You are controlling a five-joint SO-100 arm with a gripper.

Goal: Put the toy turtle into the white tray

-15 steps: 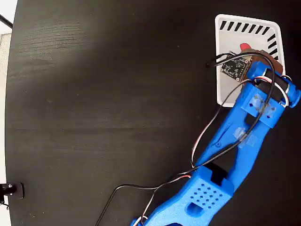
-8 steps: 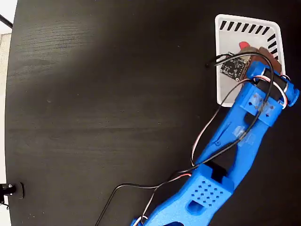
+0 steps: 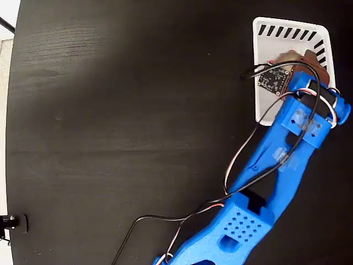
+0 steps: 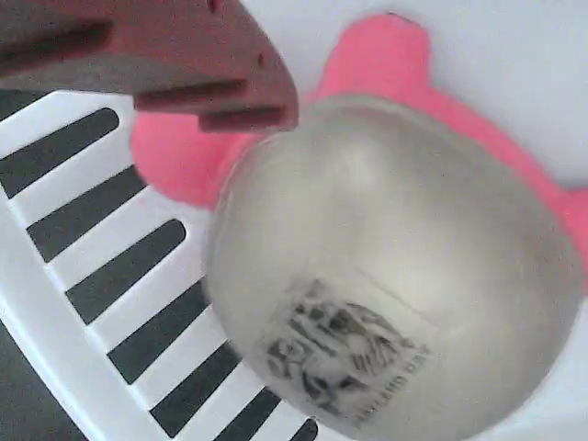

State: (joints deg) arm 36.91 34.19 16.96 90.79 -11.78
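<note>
The toy turtle [image 3: 288, 57] lies inside the white tray [image 3: 263, 49] at the table's top right, only a bit of its tan shell showing past the arm. In the wrist view the turtle [image 4: 386, 276] fills the frame, its domed shell and dark printed mark towards the camera. Red legs spread on the tray floor beside the slotted wall [image 4: 55, 312]. My gripper [image 3: 306, 59] hovers over the tray and the turtle. One brown-red finger [image 4: 184, 64] sits at the shell's upper left edge. The other finger is out of view, and the jaws look open.
The blue arm [image 3: 287, 149] runs from the bottom edge up to the tray, with a small circuit board [image 3: 273, 80] and looping cables [image 3: 242, 157] on it. The rest is black tabletop [image 3: 121, 121], its left edge beside a pale strip.
The red head that stuck out left of the gripper is gone; tan shell shows there now, so the turtle has shifted in the tray. The arm moved slightly up.
</note>
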